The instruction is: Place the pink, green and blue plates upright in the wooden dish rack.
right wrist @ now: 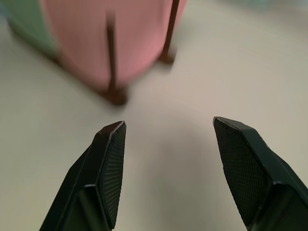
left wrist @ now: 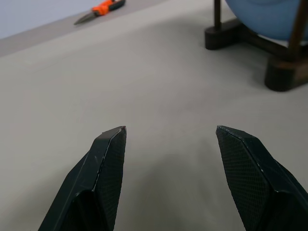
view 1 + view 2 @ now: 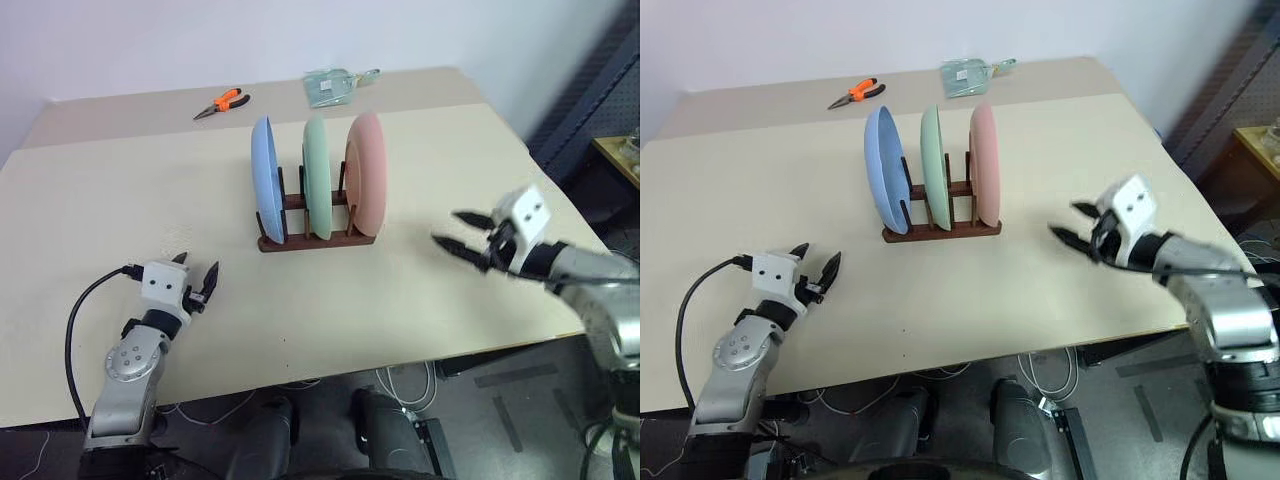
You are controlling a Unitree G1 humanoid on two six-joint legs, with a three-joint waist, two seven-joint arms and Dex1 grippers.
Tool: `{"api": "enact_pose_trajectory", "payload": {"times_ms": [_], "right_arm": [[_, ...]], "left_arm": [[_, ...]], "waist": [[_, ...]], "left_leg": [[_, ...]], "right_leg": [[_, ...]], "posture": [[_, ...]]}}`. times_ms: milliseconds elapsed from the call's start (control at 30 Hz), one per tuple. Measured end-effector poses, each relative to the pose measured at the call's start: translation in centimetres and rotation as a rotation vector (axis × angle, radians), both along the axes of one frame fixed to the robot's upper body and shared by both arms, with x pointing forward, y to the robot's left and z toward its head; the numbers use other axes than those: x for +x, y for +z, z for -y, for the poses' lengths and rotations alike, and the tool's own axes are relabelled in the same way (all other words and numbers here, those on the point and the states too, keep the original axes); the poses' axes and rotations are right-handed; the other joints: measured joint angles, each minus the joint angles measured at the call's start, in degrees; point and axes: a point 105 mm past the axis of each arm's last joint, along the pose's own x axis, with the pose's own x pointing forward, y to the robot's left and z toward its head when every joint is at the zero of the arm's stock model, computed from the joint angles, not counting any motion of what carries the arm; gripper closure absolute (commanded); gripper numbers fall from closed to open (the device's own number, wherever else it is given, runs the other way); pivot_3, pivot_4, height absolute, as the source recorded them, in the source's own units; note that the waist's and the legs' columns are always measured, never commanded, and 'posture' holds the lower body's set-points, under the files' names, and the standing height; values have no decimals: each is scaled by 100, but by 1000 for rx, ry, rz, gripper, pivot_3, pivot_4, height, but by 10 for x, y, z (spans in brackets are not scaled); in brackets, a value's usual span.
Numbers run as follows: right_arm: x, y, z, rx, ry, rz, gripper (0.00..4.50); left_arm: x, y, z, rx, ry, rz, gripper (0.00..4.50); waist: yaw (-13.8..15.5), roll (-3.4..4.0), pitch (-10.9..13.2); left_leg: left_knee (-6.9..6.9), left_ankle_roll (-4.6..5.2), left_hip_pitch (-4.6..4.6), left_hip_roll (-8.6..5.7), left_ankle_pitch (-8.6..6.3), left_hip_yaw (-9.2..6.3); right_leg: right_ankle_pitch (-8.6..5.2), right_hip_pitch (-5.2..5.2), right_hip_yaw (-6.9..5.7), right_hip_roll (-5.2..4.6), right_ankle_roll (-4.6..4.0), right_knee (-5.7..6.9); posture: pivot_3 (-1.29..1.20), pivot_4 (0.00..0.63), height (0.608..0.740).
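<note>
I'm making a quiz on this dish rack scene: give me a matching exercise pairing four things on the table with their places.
Things:
1. blue plate
2. green plate
3. pink plate
4. orange-handled pliers

Places:
A. middle slot of the wooden dish rack
B. far part of the table, behind the rack
C. slot at the rack's end towards the robot's left
D. slot at the rack's end towards the robot's right

Pairs: 1-C, 2-A, 3-D, 4-B

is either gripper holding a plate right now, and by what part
Nothing is held. The left gripper and right gripper are both open and empty; all three plates stand in the wooden dish rack.
</note>
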Motion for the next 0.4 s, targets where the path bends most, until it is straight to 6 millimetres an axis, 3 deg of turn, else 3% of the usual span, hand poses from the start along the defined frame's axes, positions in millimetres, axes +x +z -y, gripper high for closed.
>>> {"api": "enact_pose_trajectory", "payload": {"times_ms": [400], "right_arm": [[16, -12, 2, 7, -8, 55, 1584]], "left_arm": [[-10, 0, 3, 20, -37, -14, 1451]], "waist": [[33, -2, 1]], "left_leg": [[8, 2, -4, -8, -2, -4]], "right_leg": [[0, 4, -6, -10, 1, -2]], "posture": [[0, 150, 739]]}}
